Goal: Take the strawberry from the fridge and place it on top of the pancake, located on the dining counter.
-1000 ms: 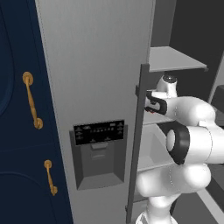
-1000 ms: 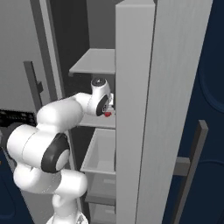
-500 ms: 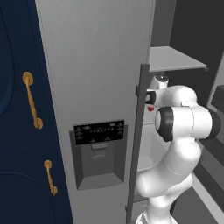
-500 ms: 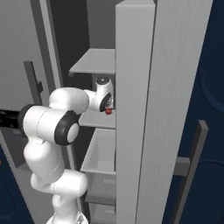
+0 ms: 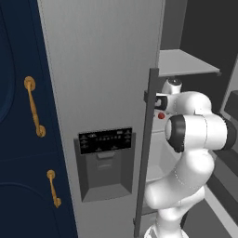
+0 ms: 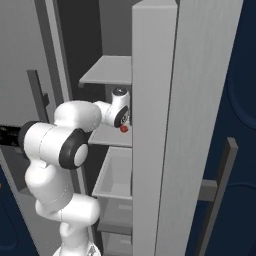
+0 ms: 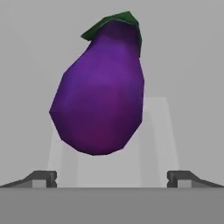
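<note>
Flat, even rendered light, no clear source. Fridge (image 5: 102, 69) door face bright grey; interior toward 1 o'clock in left base view falls near black. Soft shading under shelf (image 6: 107, 70). Hand view pale, hazy, low contrast; purple item (image 7: 99, 87) coarse, faceted, slightly blurred. No glare, no edge distortion.

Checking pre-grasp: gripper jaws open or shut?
Open. In the hand view the gripper has its two finger tips set wide apart, with nothing between them; the eggplant sits beyond.
</note>
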You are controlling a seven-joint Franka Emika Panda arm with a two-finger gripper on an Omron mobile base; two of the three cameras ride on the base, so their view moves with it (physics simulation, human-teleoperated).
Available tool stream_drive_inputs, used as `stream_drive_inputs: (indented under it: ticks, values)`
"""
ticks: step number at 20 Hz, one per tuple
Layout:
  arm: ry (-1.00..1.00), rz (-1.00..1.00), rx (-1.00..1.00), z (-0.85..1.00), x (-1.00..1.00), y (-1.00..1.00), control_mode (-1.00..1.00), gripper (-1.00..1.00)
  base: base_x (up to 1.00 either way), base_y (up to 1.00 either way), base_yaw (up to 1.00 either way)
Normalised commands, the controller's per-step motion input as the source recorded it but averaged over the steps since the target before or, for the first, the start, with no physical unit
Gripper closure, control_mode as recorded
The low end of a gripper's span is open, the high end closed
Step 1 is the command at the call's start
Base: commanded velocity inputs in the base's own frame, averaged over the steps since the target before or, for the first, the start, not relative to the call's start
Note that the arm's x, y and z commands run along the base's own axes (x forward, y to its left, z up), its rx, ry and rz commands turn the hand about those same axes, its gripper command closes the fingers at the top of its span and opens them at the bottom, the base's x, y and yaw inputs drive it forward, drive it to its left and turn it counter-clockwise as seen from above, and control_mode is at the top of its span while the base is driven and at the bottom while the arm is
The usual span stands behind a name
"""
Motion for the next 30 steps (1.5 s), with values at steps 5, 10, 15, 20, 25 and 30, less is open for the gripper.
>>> stream_drive_inputs:
  ticks: [5, 10, 15, 20, 25, 30]
  values:
    - [0.03, 0.00, 0.00, -0.35, -0.02, 0.00, -1.00, -1.00, 0.00, 0.00, 0.00]
    - [0.00, -0.01, 0.00, -0.16, -0.36, 0.00, -1.00, -1.00, 0.00, 0.00, 0.00]
    - [0.01, -0.01, 0.00, -0.31, -0.13, 0.00, -1.00, -1.00, 0.00, 0.00, 0.00]
    - [0.02, 0.00, 0.00, -0.28, 0.01, 0.00, -1.00, 1.00, 0.00, 0.00, 0.00]
    - [0.14, -0.01, 0.00, -0.12, -0.32, 0.01, -1.00, 1.00, 0.00, 0.00, 0.00]
    - [-0.08, 0.00, -0.08, 0.29, -0.74, 0.00, -1.00, 1.00, 0.00, 0.00, 0.00]
